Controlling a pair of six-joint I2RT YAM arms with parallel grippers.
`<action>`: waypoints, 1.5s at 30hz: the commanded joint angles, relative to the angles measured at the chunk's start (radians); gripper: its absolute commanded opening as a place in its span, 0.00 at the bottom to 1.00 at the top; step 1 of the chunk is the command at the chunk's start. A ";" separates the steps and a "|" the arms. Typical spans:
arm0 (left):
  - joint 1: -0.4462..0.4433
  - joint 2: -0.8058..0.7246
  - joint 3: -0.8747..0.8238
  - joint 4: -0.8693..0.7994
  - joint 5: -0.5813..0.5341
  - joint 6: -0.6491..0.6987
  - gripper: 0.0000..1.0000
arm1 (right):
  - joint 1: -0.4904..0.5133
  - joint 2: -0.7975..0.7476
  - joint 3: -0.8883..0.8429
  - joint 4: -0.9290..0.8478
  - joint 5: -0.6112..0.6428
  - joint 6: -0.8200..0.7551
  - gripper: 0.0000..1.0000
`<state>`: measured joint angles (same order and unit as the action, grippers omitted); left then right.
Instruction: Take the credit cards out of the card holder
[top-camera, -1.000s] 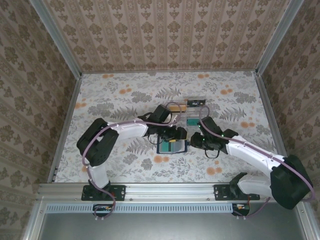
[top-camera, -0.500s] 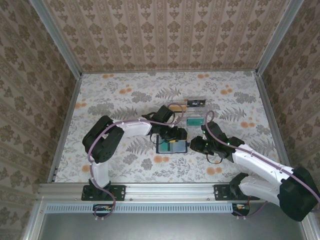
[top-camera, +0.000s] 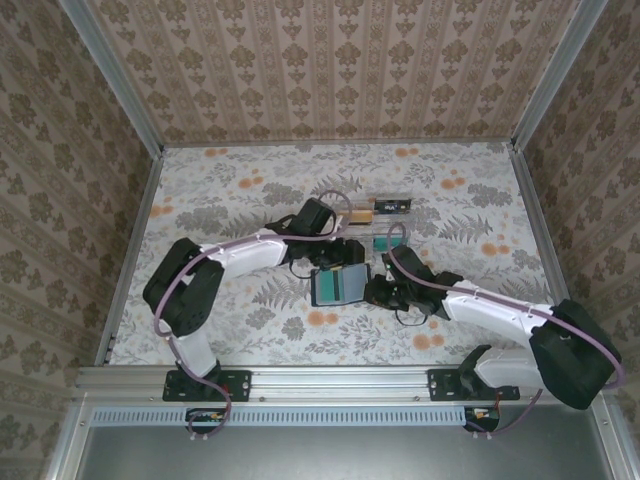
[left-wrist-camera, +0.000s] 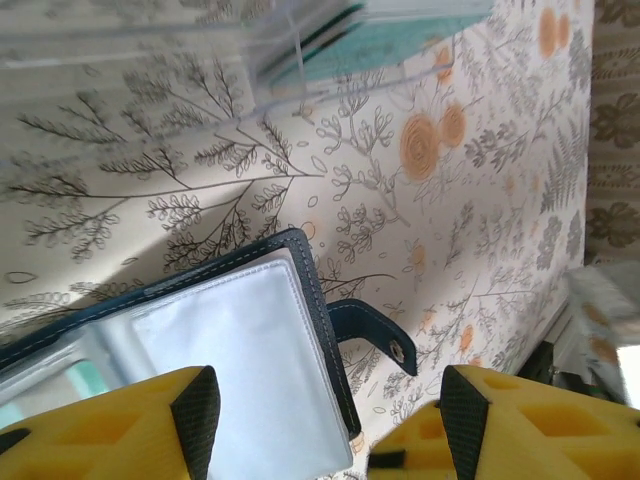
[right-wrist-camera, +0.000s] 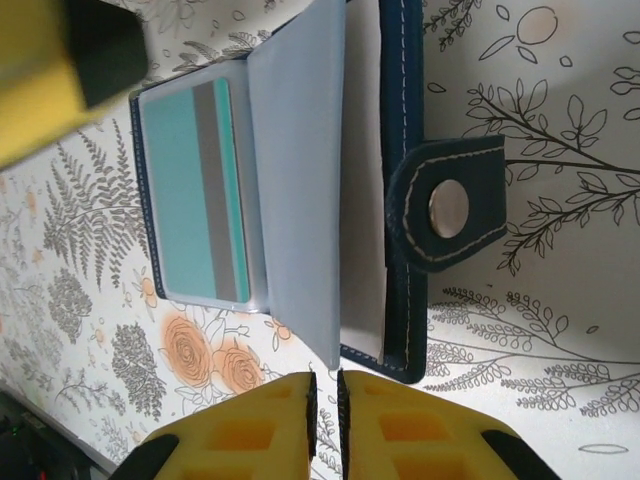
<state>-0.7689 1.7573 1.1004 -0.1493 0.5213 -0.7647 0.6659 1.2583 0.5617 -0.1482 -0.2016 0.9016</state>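
Overhead, floral-papered walls (top-camera: 330, 70) ring a floral table (top-camera: 230, 200) where the open dark-blue card holder (top-camera: 338, 287) shows a teal card (right-wrist-camera: 195, 190), left gripper (left-wrist-camera: 327, 400) spread, right gripper (right-wrist-camera: 325, 388) pressed nearly together

No readable text on the card holder (right-wrist-camera: 405, 120), the teal card (right-wrist-camera: 185, 200) or the table (right-wrist-camera: 540, 120).

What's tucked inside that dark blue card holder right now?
The open card holder shows one teal card with a grey stripe. A raised plastic page covers whatever lies beneath it.
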 joint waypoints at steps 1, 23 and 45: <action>0.016 -0.054 -0.032 -0.042 -0.018 -0.005 0.64 | 0.006 0.039 0.057 0.017 -0.014 -0.001 0.18; 0.086 -0.291 -0.290 -0.077 -0.153 -0.030 0.38 | 0.025 0.210 0.334 -0.175 -0.001 -0.133 0.25; 0.083 -0.126 -0.280 0.022 -0.096 -0.027 0.41 | 0.021 0.368 0.307 -0.225 0.136 -0.213 0.21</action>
<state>-0.6857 1.6104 0.8036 -0.1471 0.3988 -0.7933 0.6853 1.6024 0.8940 -0.3687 -0.0853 0.6872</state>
